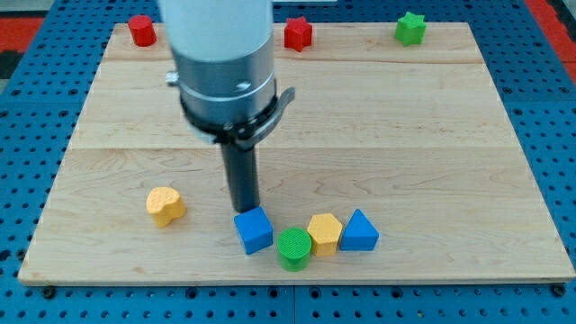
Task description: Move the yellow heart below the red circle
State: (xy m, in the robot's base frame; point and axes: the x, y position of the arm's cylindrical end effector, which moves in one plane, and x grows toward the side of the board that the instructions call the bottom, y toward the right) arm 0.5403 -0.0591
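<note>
On pale wooden board (378,135) — blue pegboard (549,108) surround — yellow heart (166,205).

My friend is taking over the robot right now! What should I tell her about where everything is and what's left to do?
My tip: just above the blue cube, near the view's bottom; contact cannot be told.
Yellow heart: to the tip's left, apart from it, at the view's lower left.
Red circle: at the board's top left edge.
Done: nothing visible yet; the heart sits far below the circle.
Left: get behind the heart and push it up toward the view's top, stopping just below the red circle.
</note>
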